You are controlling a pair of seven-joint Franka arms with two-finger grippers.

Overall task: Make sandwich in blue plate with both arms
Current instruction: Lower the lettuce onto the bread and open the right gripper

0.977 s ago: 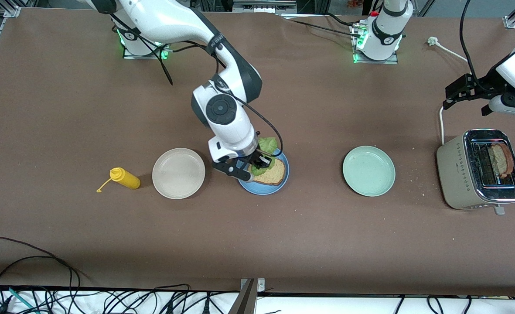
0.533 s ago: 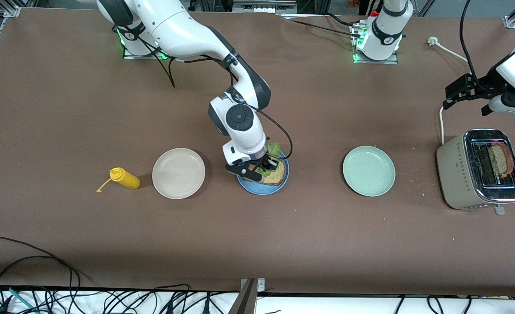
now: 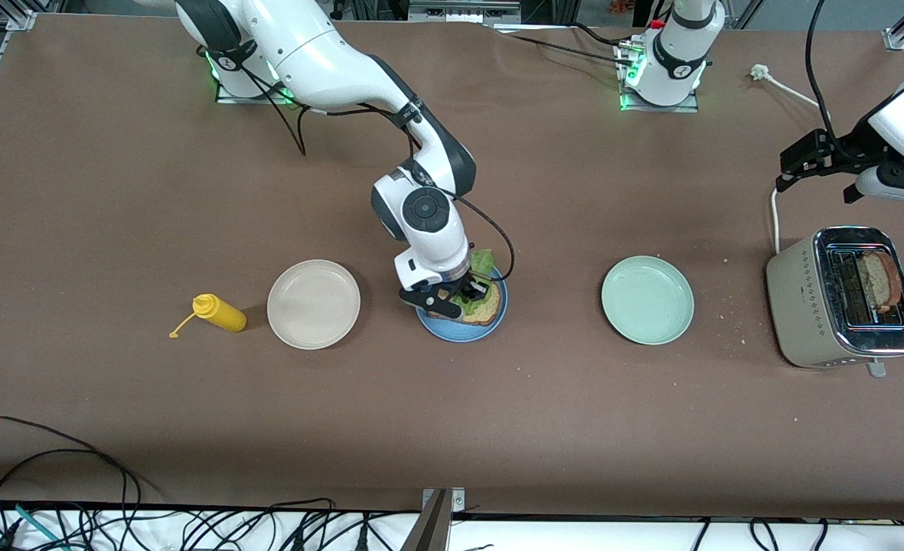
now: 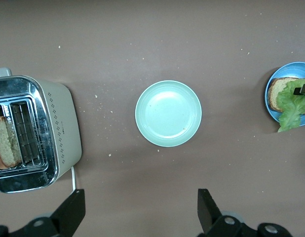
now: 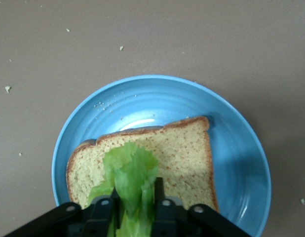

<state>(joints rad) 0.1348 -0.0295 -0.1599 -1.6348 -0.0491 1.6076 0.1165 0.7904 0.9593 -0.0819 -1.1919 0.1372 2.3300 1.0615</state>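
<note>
The blue plate [image 3: 463, 332] holds one brown bread slice [image 3: 485, 310]. My right gripper [image 3: 461, 294] is low over that slice, shut on the ruffled green lettuce leaf [image 3: 484, 260]. In the right wrist view the lettuce [image 5: 130, 170] hangs between the fingers of my right gripper [image 5: 135, 197] over the bread [image 5: 187, 153] on the plate [image 5: 231, 123]. A second bread slice [image 3: 880, 279] stands in the toaster [image 3: 804, 306]. My left gripper [image 3: 819, 182] waits open and empty above the table beside the toaster; it also shows in the left wrist view [image 4: 137, 212].
A pale mint-green plate [image 3: 647, 300] lies between the blue plate and the toaster. A cream-beige plate [image 3: 314, 304] and a yellow squeeze bottle [image 3: 220, 312] lie toward the right arm's end. The toaster's white cord [image 3: 775, 222] runs along the table.
My right gripper has moved with the lettuce toward the left arm's end and come down over the bread on the blue plate. The left arm has not moved.
</note>
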